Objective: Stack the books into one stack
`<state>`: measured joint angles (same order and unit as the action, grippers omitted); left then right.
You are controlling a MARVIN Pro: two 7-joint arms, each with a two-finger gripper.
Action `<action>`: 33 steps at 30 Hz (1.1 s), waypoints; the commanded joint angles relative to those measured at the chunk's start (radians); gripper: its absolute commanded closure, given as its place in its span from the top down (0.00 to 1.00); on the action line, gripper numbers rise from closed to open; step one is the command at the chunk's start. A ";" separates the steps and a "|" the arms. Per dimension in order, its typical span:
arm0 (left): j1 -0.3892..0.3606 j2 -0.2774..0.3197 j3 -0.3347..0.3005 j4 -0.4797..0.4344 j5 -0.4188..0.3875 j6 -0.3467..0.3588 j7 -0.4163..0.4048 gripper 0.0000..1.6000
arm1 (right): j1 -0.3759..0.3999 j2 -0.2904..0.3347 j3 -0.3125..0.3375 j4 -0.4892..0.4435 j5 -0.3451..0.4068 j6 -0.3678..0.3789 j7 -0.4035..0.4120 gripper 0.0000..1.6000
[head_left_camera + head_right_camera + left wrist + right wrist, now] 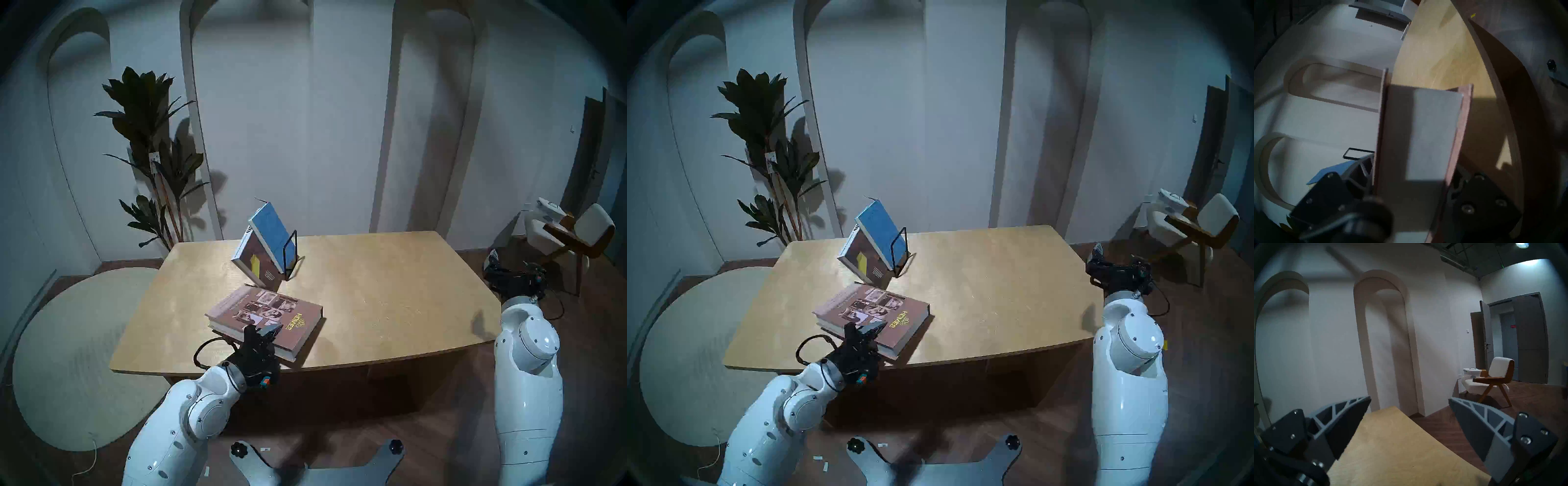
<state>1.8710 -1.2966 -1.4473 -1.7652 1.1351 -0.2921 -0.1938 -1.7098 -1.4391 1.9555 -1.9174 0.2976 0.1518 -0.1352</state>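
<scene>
Head view: left gripper (263,334) pinches near edge of HOMES book (271,314); brown book (256,261) and blue book (273,237) lean in wire rack (291,253) beyond it.
Left wrist: book's edge (1423,135) between fingers, seemingly clamped.
Right wrist: right gripper (1409,414) spread, above table (1398,446) corner, books well apart.

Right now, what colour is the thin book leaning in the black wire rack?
Plain blue thin book, clearest in the head stereo left view.

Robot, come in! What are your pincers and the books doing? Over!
Left pincer clamped on HOMES book, held just above table. Right pincer open, empty. Brown book and blue book leaning in wire rack. Path clear.
</scene>
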 commanded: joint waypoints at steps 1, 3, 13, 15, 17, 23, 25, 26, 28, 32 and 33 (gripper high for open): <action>-0.020 -0.038 -0.004 -0.032 0.001 0.035 0.025 0.00 | 0.018 0.008 0.002 -0.019 0.001 -0.009 0.004 1.00; -0.024 -0.046 0.006 -0.032 -0.001 0.038 0.020 0.00 | 0.018 0.008 0.002 -0.019 0.002 -0.009 0.004 1.00; -0.018 -0.037 0.070 -0.057 -0.049 -0.003 -0.090 0.00 | 0.018 0.009 0.002 -0.019 0.003 -0.010 0.006 1.00; -0.022 -0.041 0.084 -0.063 -0.054 -0.007 -0.105 0.00 | 0.018 0.009 0.002 -0.019 0.003 -0.010 0.006 1.00; -0.025 -0.047 0.100 -0.070 -0.045 -0.003 -0.111 0.00 | 0.019 0.008 0.003 -0.019 0.003 -0.010 0.006 1.00; -0.053 -0.084 0.150 -0.048 -0.013 0.024 -0.116 0.00 | 0.019 0.007 0.003 -0.018 0.001 -0.009 0.008 1.00; -0.084 -0.117 0.170 -0.015 -0.020 0.044 -0.131 0.00 | 0.020 0.006 0.004 -0.018 0.000 -0.009 0.009 1.00; -0.096 -0.126 0.177 -0.006 -0.012 0.055 -0.135 0.00 | 0.020 0.006 0.004 -0.018 0.000 -0.009 0.009 1.00; -0.102 -0.138 0.180 0.002 -0.012 0.067 -0.135 0.00 | 0.020 0.006 0.004 -0.018 0.000 -0.009 0.009 1.00; -0.119 -0.179 0.181 0.022 -0.013 0.128 -0.157 0.00 | 0.020 0.005 0.005 -0.018 -0.002 -0.009 0.010 1.00; -0.124 -0.174 0.186 0.027 -0.033 0.138 -0.155 0.00 | 0.020 0.005 0.005 -0.018 -0.002 -0.009 0.010 1.00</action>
<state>1.7991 -1.3999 -1.2812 -1.7614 1.1308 -0.2190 -0.3299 -1.6982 -1.4328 1.9609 -1.9151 0.2958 0.1510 -0.1218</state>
